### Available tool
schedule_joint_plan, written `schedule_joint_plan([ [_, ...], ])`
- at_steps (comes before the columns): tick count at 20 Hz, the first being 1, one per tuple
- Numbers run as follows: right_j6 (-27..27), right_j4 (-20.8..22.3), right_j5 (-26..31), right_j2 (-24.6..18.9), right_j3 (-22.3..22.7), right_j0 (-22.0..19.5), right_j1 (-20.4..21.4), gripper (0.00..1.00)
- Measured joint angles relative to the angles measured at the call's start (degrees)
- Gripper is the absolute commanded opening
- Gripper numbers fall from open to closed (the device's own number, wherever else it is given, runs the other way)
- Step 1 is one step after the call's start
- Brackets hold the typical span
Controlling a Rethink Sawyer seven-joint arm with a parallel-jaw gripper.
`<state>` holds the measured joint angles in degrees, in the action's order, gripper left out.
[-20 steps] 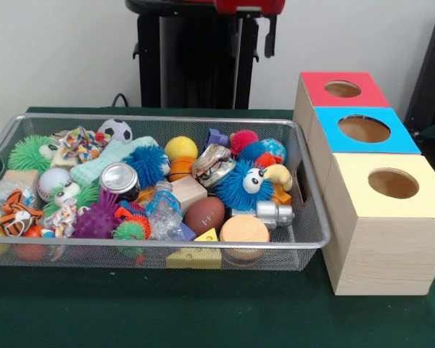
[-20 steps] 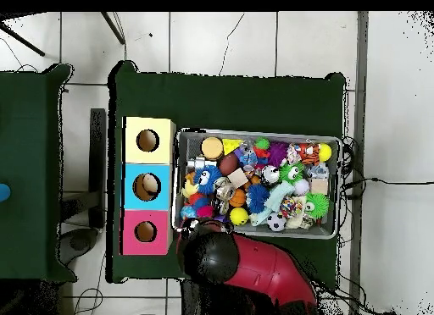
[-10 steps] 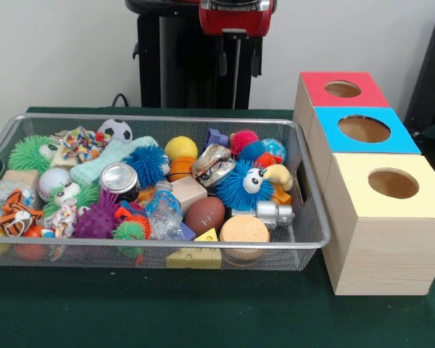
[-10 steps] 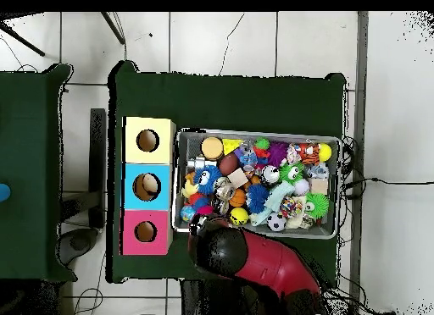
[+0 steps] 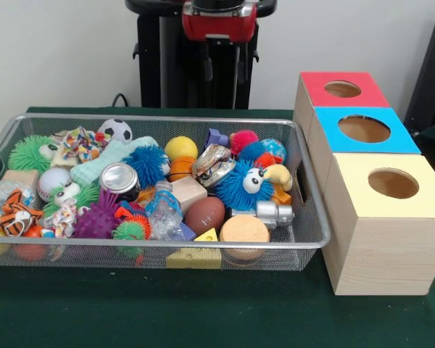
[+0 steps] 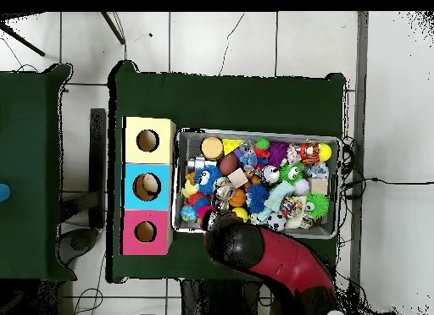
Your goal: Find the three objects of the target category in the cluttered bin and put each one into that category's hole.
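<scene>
Bin (image 5: 308, 239) of wire mesh sits on the green tabletop (image 5: 203, 312), crammed with toys, and we see three boxes just beside it in a row: red (image 5: 344, 88), blue (image 5: 364, 130) and yellow (image 5: 391, 185), each with a round hole on top. Inside the bin a blue furry toy (image 5: 241, 185) lies toward the boxes, touching a crumpled can (image 5: 212, 164) and a silver piece (image 5: 274, 212); a football (image 5: 204, 214), a wooden disc (image 5: 244, 229), a can end (image 5: 119, 178), a purple spiky ball (image 5: 98, 216) and a soccer ball (image 5: 115, 130) crowd around. We see the gripper (image 5: 224, 67) hanging above the bin's far rim, pointing down, its jaws apart and holding nothing; overhead the red arm (image 6: 280, 265) covers that edge.
</scene>
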<state>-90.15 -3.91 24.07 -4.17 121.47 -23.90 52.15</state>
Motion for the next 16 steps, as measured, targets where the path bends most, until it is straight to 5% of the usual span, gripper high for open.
schedule_joint_plan([
  [16, 0.0, 2.87, 1.48, -0.11, -4.27, -2.0, 1.37, 1.0],
])
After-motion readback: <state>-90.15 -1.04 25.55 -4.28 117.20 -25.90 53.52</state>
